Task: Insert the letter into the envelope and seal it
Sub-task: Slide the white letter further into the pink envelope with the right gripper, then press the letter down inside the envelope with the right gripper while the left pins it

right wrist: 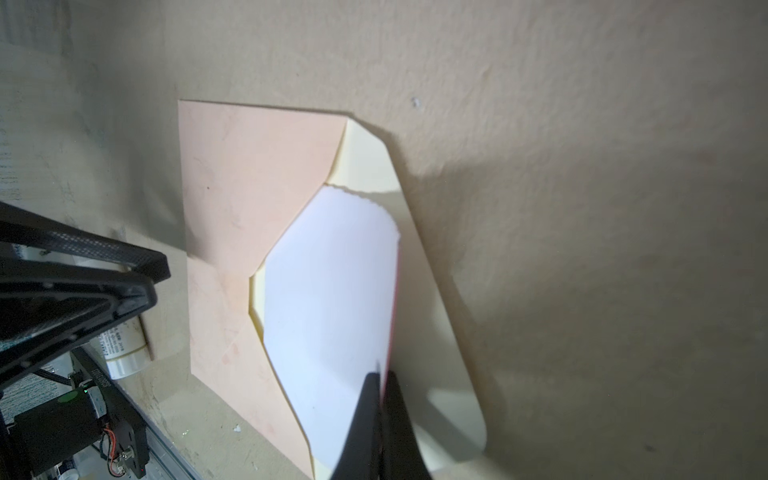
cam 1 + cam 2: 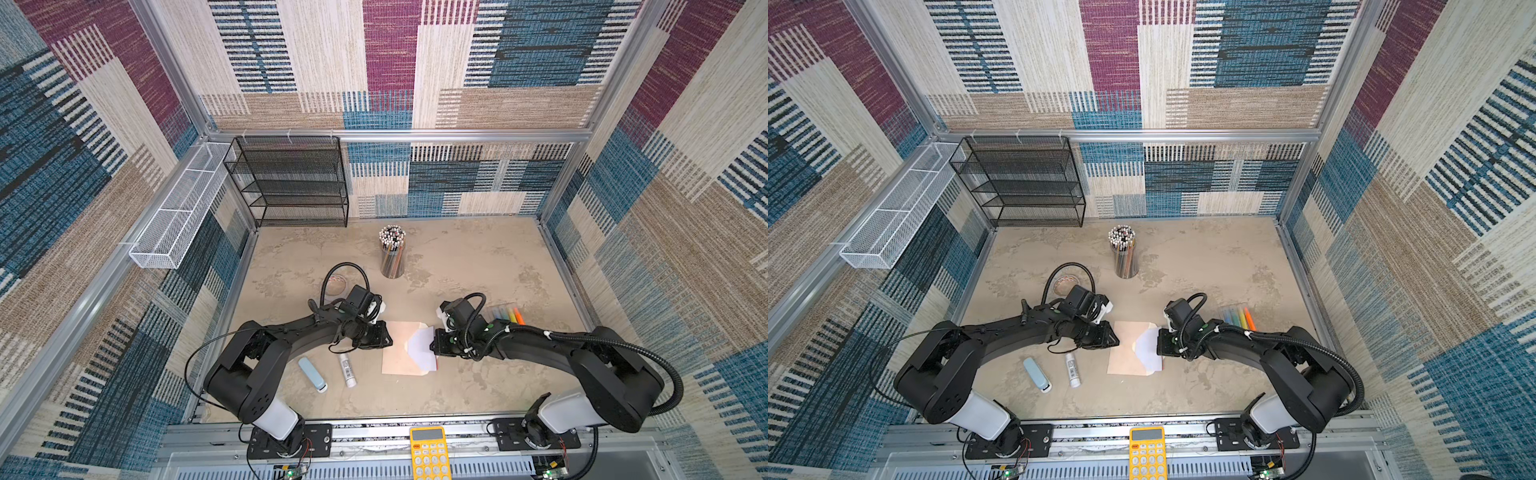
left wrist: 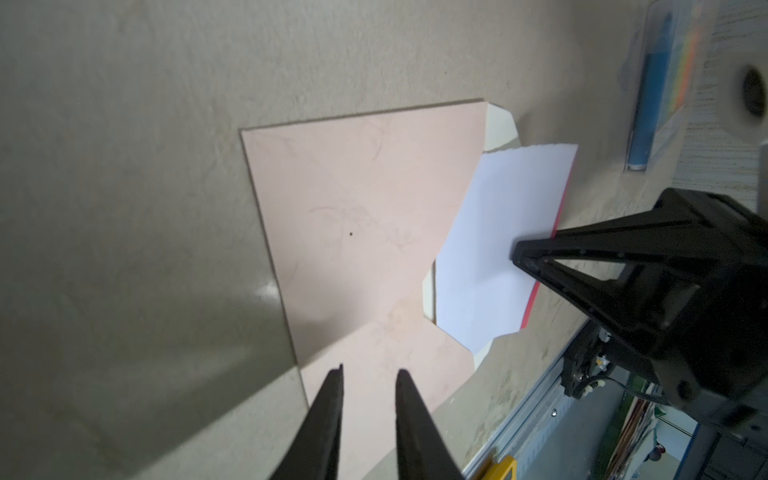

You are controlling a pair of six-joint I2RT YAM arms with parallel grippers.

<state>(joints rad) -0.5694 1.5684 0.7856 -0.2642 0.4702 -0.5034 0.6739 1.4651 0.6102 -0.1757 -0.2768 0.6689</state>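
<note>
The peach envelope [image 2: 400,351] [image 2: 1126,351] [image 3: 357,216] [image 1: 249,199] lies flat on the table between the two arms. Its cream flap [image 1: 436,332] is open toward the right arm. The letter [image 2: 422,347] [image 2: 1148,347] [image 3: 498,232] [image 1: 332,291], white with a red edge, sits partly inside the envelope's mouth and sticks out over the flap. My right gripper [image 2: 434,345] [image 1: 380,374] [image 3: 515,253] is shut on the letter's outer edge. My left gripper [image 2: 385,336] [image 3: 370,370] hovers over the envelope's opposite edge. Its jaws are a little apart and hold nothing.
A glue stick [image 2: 347,370] and a pale blue oblong item [image 2: 312,374] lie left of the envelope. A pack of markers [image 2: 509,316] is behind the right arm, a pencil cup [image 2: 392,253] further back. A black mesh shelf [image 2: 291,183] stands at the rear wall. A yellow calculator [image 2: 428,453] rests on the front rail.
</note>
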